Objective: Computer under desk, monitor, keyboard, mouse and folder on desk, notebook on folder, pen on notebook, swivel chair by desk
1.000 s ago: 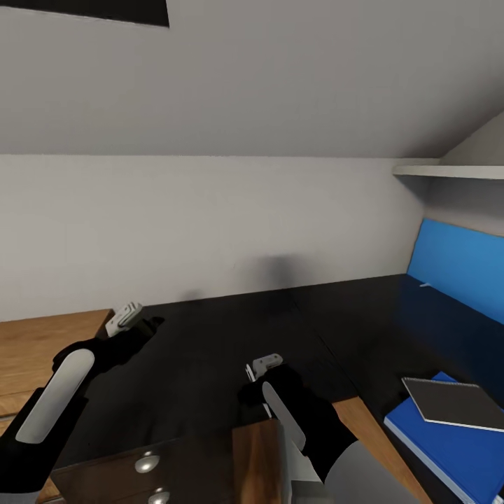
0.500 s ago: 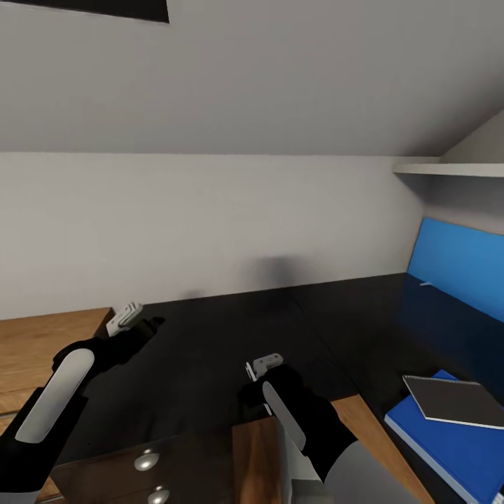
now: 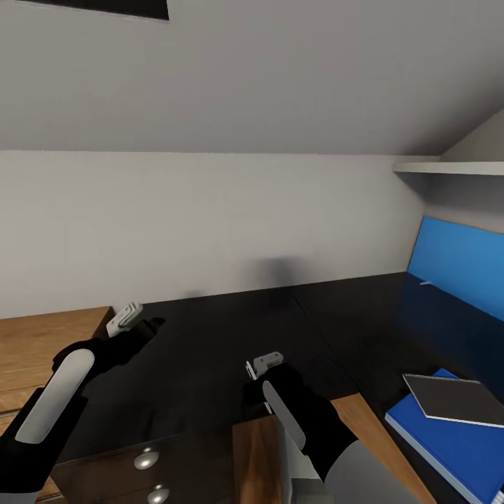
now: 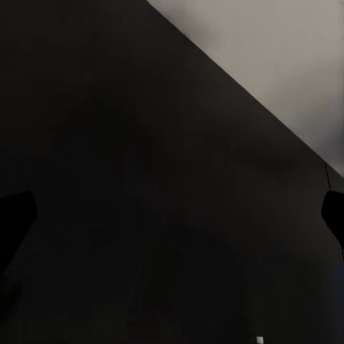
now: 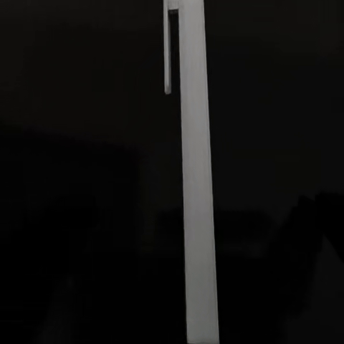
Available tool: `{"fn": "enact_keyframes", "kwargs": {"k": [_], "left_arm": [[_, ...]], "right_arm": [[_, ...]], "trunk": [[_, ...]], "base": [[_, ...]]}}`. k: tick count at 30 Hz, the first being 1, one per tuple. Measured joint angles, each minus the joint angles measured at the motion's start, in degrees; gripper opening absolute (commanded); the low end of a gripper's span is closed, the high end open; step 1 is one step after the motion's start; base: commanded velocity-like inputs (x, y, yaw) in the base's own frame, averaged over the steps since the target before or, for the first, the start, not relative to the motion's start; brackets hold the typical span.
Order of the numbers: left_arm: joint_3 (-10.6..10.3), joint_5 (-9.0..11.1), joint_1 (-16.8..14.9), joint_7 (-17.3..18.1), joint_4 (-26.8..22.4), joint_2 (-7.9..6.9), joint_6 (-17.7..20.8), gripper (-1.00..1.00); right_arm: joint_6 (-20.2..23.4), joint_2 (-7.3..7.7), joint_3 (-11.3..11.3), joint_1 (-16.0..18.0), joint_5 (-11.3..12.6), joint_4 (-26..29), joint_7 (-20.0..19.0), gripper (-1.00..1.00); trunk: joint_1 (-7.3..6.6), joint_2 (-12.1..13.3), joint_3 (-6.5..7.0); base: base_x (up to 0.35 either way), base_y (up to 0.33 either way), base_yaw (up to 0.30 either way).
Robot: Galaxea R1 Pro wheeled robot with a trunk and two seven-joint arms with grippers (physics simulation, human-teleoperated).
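Observation:
The desk (image 3: 210, 336) spreads its glossy black top below me, with its blue back panel at the right. On it at the lower right lies the blue folder (image 3: 448, 444), and the grey notebook (image 3: 455, 399) rests on top of it. My right gripper (image 3: 264, 362) hovers over the desk's near edge, left of the folder. In the right wrist view the silver-white pen (image 5: 197, 215) runs between its dark fingers, not held. My left gripper (image 3: 126, 316) hangs over the desk's left end, and its fingers (image 4: 14, 222) stand wide apart, open, with nothing between them.
A light wood dresser top (image 3: 42, 343) adjoins the desk at the left. Drawer fronts with round knobs (image 3: 147, 460) show below the desk's near edge. A white wall shelf (image 3: 448, 169) hangs at the upper right under the sloped grey ceiling.
The whole picture has shifted very slightly, so the camera moved a little. Both arms, the folder and the notebook keep their places.

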State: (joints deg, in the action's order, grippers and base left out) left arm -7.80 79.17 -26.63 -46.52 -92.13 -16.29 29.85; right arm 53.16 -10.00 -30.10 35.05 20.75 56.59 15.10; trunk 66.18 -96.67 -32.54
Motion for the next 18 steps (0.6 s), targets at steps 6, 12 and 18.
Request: {"fn": "enact_keyframes", "kwargs": {"k": [6, 12, 18], "left_arm": [[-0.04, 0.00, 0.17, 0.03, 0.00, 0.05, 0.01, 1.00], [-0.02, 0.00, 0.30, 0.10, 0.06, 0.01, 0.01, 1.00], [0.02, 0.00, 0.39, 0.12, 0.06, -0.01, 0.01, 1.00]], "right_arm": [[-0.07, 0.00, 0.01, 0.01, 0.16, -0.25, -0.21, -1.00], [0.01, 0.00, 0.03, -0.03, 1.85, -0.46, -0.14, -1.00], [0.00, 0.00, 0.03, -0.03, 1.92, -0.46, -0.13, -1.00]], "trunk": [[-0.21, 0.39, 0.18], [-1.09, 2.01, 0.89], [-1.09, 2.01, 0.89]], "base": [[0.000, 0.000, 0.000], [0.000, 0.000, 0.000], [0.000, 0.000, 0.000]]}}
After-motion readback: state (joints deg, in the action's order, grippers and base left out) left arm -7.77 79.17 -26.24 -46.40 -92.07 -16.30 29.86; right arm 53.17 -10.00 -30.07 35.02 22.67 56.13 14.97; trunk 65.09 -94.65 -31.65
